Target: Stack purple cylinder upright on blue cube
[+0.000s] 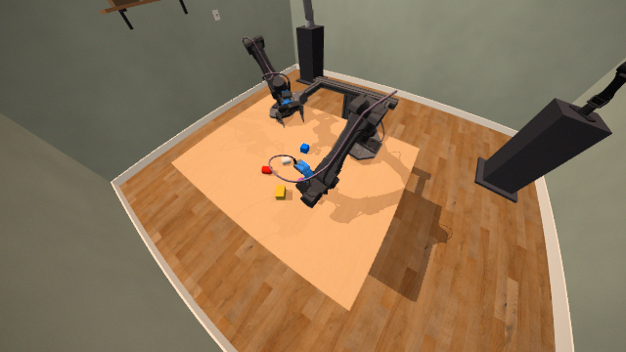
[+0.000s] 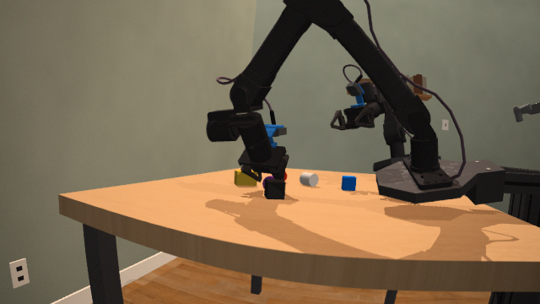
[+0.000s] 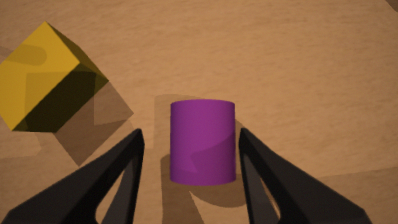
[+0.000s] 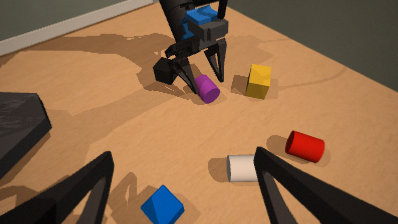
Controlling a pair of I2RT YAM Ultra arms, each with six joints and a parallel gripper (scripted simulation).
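Left pincer open around the purple cylinder, which lies on the desk

The purple cylinder [image 1: 300, 180] [image 2: 263, 182] [image 3: 202, 142] [image 4: 207, 89] lies on its side on a wooden desk [image 1: 235, 176] [image 2: 169, 219] [image 3: 300, 65] [image 4: 150, 130]. The left pincer [image 2: 268, 176] [image 3: 191, 135] [image 4: 209, 88] points down at it, fingers apart and holding nothing. In the left wrist view, the cylinder appears between the fingers, nearer one than the other; whether that finger touches it, I cannot tell.

The blue cube [image 1: 304, 148] [image 2: 348, 183] [image 4: 162, 205] sits on the desk, well apart from the purple cylinder, with nothing stacked on it. The right pincer [image 1: 293, 123] [image 2: 351, 127] [image 4: 186, 155] hangs above the desk, spread wide and empty.

A black cube [image 2: 275, 189] [image 4: 164, 70] and a yellow block [image 1: 280, 192] [image 2: 245, 178] [image 3: 40, 75] [image 4: 258, 81] are near the purple cylinder, on opposite sides. A white cylinder [image 1: 286, 160] [image 2: 309, 179] [image 4: 242, 168] and a red cylinder [image 1: 266, 170] [image 2: 285, 176] [image 4: 305, 146] also lie on their sides.
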